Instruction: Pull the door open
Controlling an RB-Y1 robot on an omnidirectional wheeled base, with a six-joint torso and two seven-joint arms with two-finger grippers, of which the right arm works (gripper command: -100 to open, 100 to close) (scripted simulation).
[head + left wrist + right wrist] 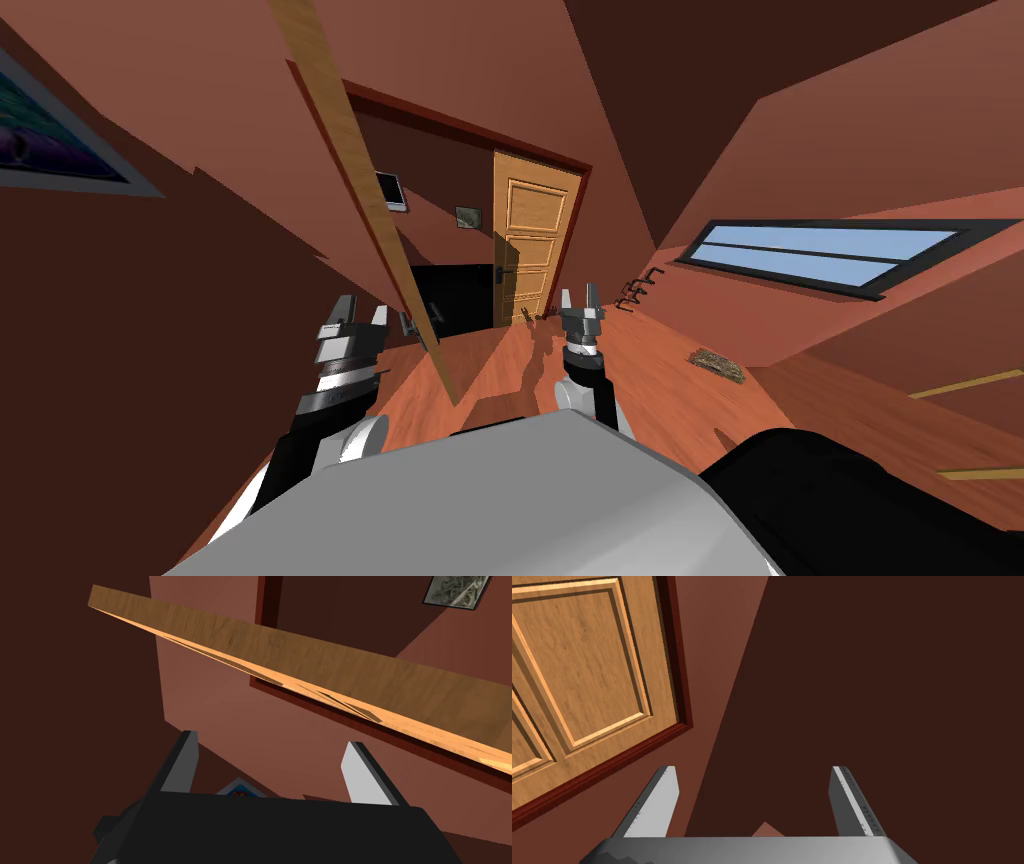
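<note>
1. The door is wood. It stands wide open, with its thin edge turned toward me. It is just beside my left arm.
2. The left pincer is close to that edge. Its two fingers are apart and hold nothing.
3. The right pincer is up in front of me, well apart from the door. Its fingers are apart too, with nothing between them.
4. A small grey handle sticks out low on the door, near the left pincer.
5. I think the door is hard, stiff and heavy. It will not bend. It will only swing on its hinges.
6. The best place to hold is the handle. The flat wood looks smooth and could slip out of thin fingers.
7. Another wood door is far off across the floor, and it is closed.
</note>
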